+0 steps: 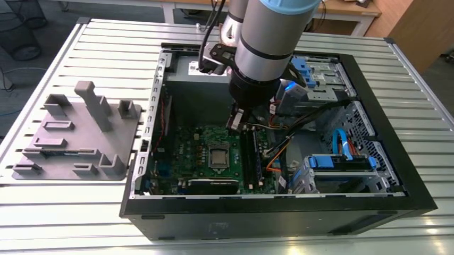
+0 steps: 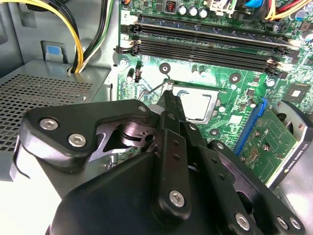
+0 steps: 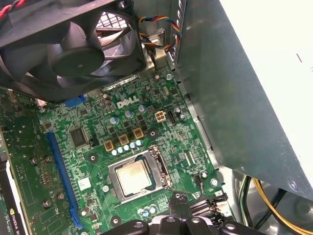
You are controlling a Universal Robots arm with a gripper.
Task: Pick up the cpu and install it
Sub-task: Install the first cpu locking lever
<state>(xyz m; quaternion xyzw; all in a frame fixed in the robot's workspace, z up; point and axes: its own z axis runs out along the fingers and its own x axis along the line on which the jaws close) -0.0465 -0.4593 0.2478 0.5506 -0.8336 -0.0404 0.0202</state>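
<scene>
The cpu (image 3: 134, 177), a small square chip with a pale metal top, lies in the metal-framed socket (image 3: 160, 169) on the green motherboard (image 1: 191, 146). It also shows in the exterior view as the cpu (image 1: 218, 155) and, partly covered by the fingers, in the second wrist view as the cpu (image 2: 198, 104). My gripper (image 2: 168, 96) hangs inside the open computer case, a little above the board beside the socket. Its black fingers (image 2: 172, 142) are pressed together with nothing visible between them. In the exterior view the gripper (image 1: 237, 122) sits just behind the socket.
A grey holder block plate (image 1: 74, 138) lies on the table at the exterior view's left. Inside the case are a black fan (image 3: 73, 49), memory slots (image 2: 205, 46), a graphics card (image 2: 274, 142), yellow and black cables (image 2: 78, 44) and blue drive brackets (image 1: 341, 162). The case walls (image 1: 145, 154) stand close around.
</scene>
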